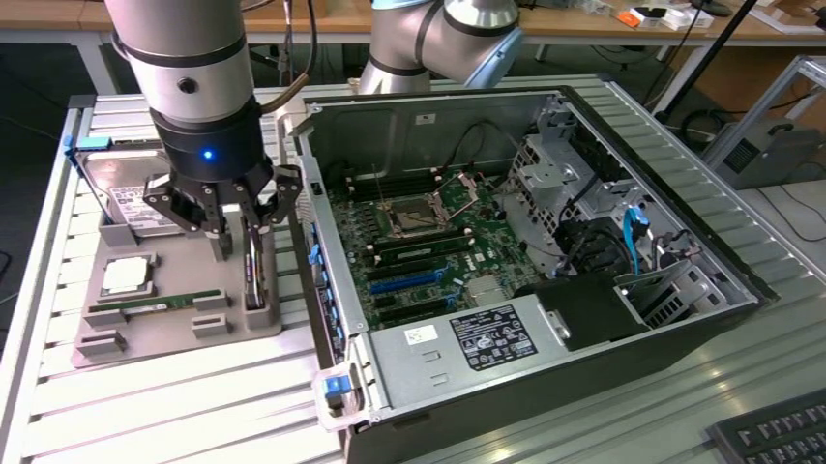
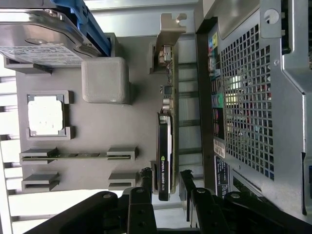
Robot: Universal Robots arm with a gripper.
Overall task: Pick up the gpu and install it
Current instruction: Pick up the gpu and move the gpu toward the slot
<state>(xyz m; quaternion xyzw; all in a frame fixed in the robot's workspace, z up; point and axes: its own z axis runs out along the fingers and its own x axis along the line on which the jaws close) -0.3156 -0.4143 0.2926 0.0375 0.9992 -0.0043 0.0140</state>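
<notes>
- Our gripper (image 1: 240, 242) stands part open and holds nothing, with a finger (image 2: 146, 179) on each side of the gpu (image 2: 165, 146).
- The gpu stands on edge in the gray holder (image 1: 168, 333), just beside the open computer case (image 1: 427, 116), not yet lifted.
- For a sound grip, we judge the jaws should sit centred and square on the card's flat faces, clear of its metal bracket (image 2: 170, 27).

The exterior view looks down from high up, at a slant, over the counter (image 1: 155, 416), taking in the whole open computer case (image 1: 543, 242) and the grey tray (image 1: 162, 340) on the exterior view's left; the wrist view looks straight down past the gripper (image 2: 165, 180), close above that tray; both share the tray and the case's nearest wall.
</notes>
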